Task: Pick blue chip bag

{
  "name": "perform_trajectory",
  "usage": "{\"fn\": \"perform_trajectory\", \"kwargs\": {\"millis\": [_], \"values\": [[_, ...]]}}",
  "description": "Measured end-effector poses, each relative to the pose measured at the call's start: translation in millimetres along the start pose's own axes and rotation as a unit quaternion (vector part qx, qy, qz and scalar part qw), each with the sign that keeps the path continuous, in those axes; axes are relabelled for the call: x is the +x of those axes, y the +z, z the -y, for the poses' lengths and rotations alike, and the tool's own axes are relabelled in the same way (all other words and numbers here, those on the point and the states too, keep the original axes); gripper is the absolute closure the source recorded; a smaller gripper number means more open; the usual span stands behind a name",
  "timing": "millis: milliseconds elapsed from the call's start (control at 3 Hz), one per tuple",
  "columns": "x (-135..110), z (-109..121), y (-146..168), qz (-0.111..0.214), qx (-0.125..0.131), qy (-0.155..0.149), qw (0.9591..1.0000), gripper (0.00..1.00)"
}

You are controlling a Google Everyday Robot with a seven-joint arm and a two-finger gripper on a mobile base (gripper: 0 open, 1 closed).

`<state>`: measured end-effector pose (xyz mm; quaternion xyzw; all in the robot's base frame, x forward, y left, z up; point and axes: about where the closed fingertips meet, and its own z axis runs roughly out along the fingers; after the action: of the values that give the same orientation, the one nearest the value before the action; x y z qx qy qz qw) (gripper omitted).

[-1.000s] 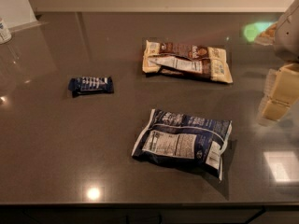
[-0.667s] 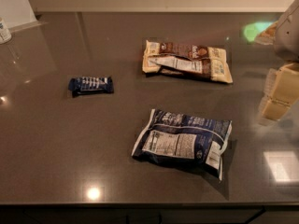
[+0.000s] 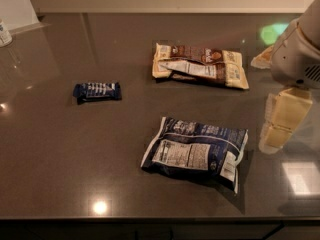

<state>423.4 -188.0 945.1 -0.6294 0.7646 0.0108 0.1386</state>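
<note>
The blue chip bag (image 3: 196, 153) lies flat on the dark countertop (image 3: 60, 149), front centre, with its white nutrition label facing up. My gripper (image 3: 283, 120) hangs at the right edge of the view, just right of the bag and a little above the counter. It is apart from the bag and holds nothing that I can see. The white arm housing (image 3: 300, 51) is above it.
A tan and brown bag (image 3: 200, 66) lies behind the blue chip bag. A small dark-blue snack bar wrapper (image 3: 97, 91) lies to the left. A white container (image 3: 5, 33) stands at the far left. The counter's front edge runs along the bottom.
My gripper has moved slightly down and to the left, closer to the blue chip bag. The packages have not moved.
</note>
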Motion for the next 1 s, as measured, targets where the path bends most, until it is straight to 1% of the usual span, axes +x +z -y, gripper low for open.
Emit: {"fn": "perform_trajectory", "kwargs": {"millis": [333,667,1000], "values": [[-14,-25,28,0.000,-0.036,-0.005,0.9993,0.00],[-28,-45,51,-0.008,-0.061,0.000,0.9981,0.00],[-38,-56,67,-0.018,-0.069,0.009,0.9974,0.00]]}}
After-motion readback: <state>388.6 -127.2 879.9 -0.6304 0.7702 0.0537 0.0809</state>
